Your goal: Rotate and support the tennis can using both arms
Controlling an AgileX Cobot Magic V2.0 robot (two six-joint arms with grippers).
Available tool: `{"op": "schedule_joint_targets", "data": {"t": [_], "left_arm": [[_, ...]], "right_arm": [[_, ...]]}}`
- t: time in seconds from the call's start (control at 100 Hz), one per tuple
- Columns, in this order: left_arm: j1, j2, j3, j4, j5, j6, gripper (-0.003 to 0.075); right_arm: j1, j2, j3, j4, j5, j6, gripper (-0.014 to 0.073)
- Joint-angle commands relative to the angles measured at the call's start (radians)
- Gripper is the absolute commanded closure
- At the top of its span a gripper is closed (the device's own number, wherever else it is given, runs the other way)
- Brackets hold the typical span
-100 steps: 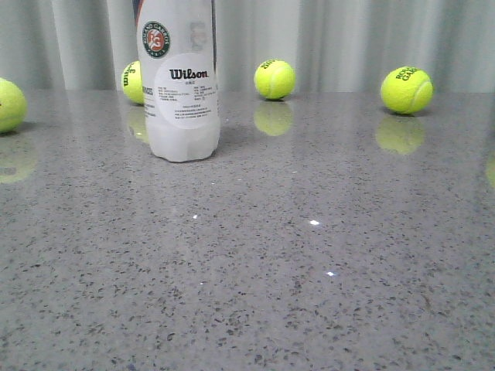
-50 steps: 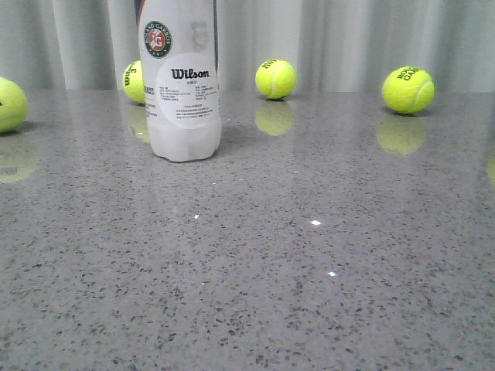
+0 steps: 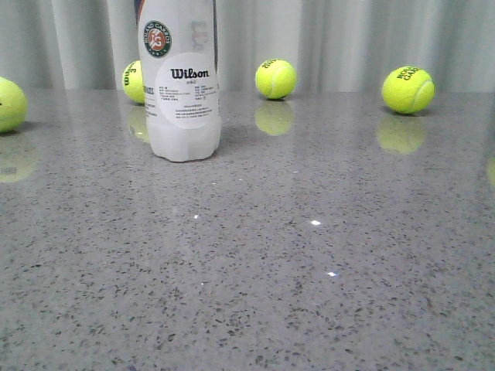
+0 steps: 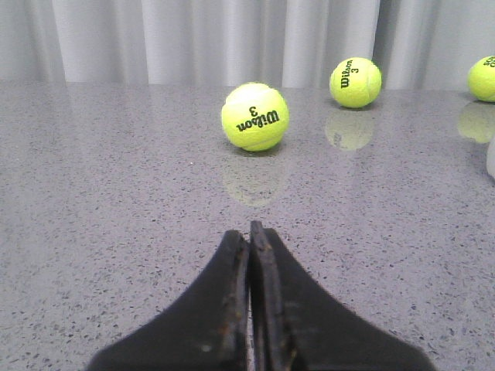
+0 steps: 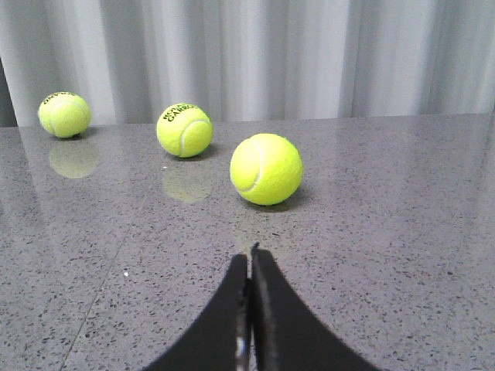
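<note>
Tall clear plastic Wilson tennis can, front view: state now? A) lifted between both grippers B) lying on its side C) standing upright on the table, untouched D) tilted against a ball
C: the tall clear plastic tennis can stands upright on the grey speckled table, while the left gripper and right gripper are each shut with nothing between the fingers.

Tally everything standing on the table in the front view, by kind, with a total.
Tennis balls: 4 — one at the left edge, one partly behind the can, one in the middle, one at right.
Tennis can: 1, upright.
Total: 5.
</note>
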Motion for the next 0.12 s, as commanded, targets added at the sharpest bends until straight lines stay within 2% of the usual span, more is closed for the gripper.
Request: {"op": "schedule_joint_targets", "data": {"t": [0.0,0.11], "left_arm": [[0.001,-0.039,0.047,-0.008,-0.076,0.001,0.0741],[0.001,-0.039,0.047,-0.008,-0.076,0.001,0.0741]], "right_arm": [[0.0,-0.025,-0.018,0.003,-0.086,-0.01,0.0645],[0.0,-0.025,-0.018,0.003,-0.086,-0.01,0.0645]]}}
